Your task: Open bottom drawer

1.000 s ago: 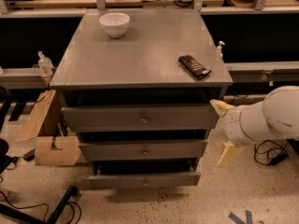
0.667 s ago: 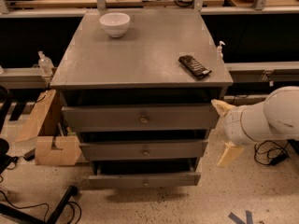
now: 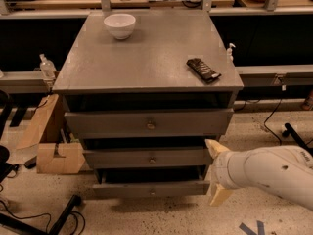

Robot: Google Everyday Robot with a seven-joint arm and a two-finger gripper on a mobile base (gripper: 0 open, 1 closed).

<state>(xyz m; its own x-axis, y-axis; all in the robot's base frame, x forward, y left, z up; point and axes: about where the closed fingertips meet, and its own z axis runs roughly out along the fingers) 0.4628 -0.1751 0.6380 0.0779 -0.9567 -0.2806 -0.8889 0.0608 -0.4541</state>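
The grey cabinet (image 3: 146,62) has three drawers stacked under its top. The bottom drawer (image 3: 122,190) is the lowest, slimmest front, with a small round metal knob (image 3: 153,192) at its centre and a dark gap above it. My gripper (image 3: 216,171) is low on the right, just off the right ends of the middle and bottom drawer fronts. Its two cream fingers (image 3: 215,147) are spread apart, one above the other, and hold nothing. It is well to the right of the knob and does not touch it.
A white bowl (image 3: 120,25) and a dark snack packet (image 3: 203,69) lie on the cabinet top. Cardboard pieces (image 3: 54,155) lean at the cabinet's left. A black chair base (image 3: 58,219) and cables lie on the floor at the lower left. Benches run along the back.
My gripper has moved down and a little left, from beside the top and middle drawers to beside the middle and bottom drawers. The drawers have not moved.
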